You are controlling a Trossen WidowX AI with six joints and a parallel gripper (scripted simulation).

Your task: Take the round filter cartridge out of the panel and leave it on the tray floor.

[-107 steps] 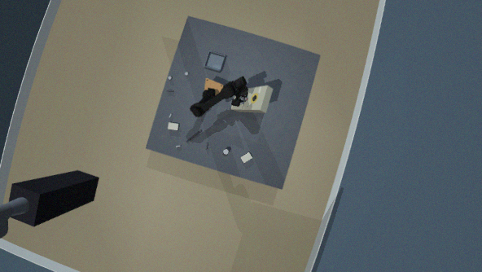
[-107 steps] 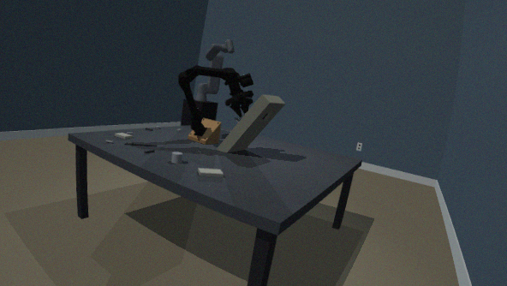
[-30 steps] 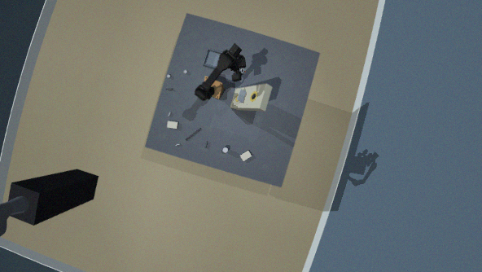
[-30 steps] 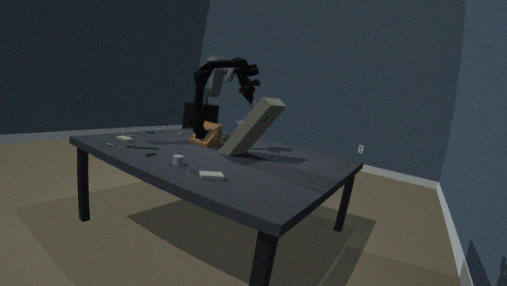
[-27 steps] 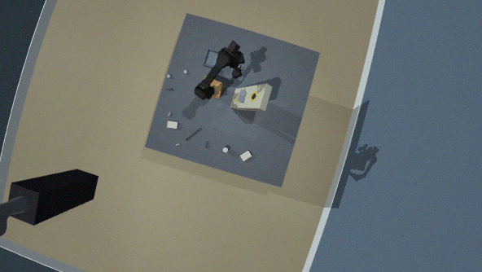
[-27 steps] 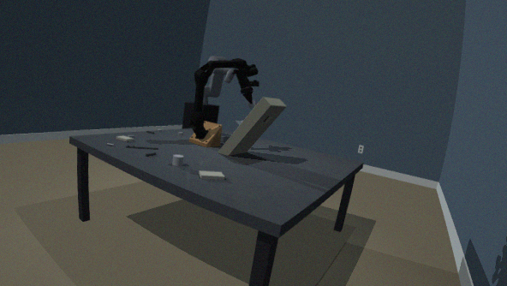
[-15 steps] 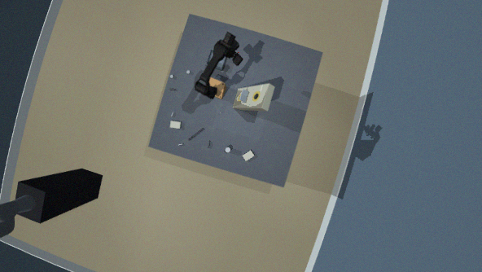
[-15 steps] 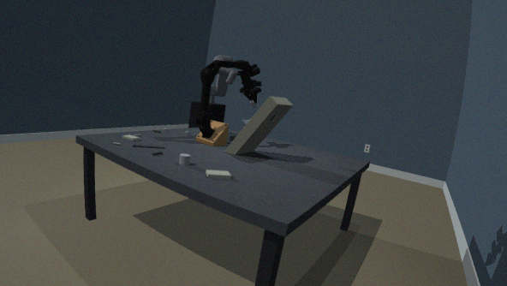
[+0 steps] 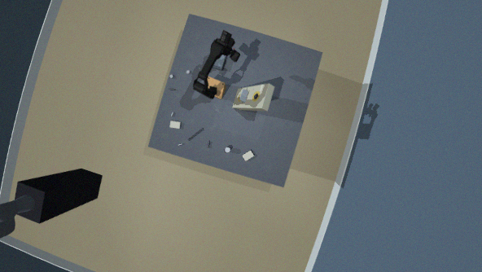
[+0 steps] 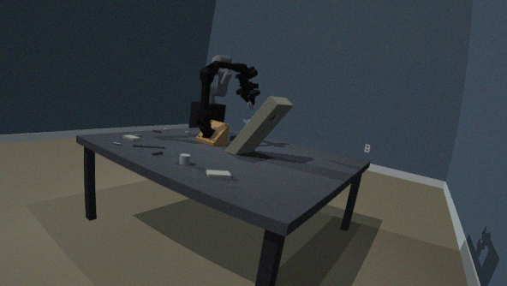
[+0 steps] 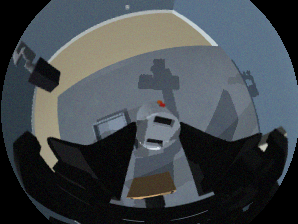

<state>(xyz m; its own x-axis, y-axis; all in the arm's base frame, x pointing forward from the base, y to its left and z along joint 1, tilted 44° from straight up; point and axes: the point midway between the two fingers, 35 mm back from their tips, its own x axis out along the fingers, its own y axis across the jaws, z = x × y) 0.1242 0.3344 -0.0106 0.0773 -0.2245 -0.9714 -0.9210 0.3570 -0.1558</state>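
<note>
The gripper (image 10: 251,101) (image 11: 158,131) is shut on the filter cartridge (image 10: 251,105) (image 11: 156,131), a pale round piece with two dark slots and a red mark, held in the air high above the table. The service panel (image 9: 264,93) (image 10: 258,128) is a tilted cream block; its yellow-ringed opening (image 9: 256,96) looks dark and empty. The tray (image 9: 220,63) (image 11: 112,126) is a shallow grey square on the table. It lies left of the cartridge in the wrist view and partly under the arm in the top view.
The arm's orange mount (image 9: 217,86) (image 10: 221,134) (image 11: 151,186) stands between tray and panel level. A white cup (image 9: 227,150) (image 10: 185,159), two pale blocks (image 9: 175,125) (image 9: 248,155) and a dark rod (image 9: 196,134) (image 10: 148,146) lie farther away on the table.
</note>
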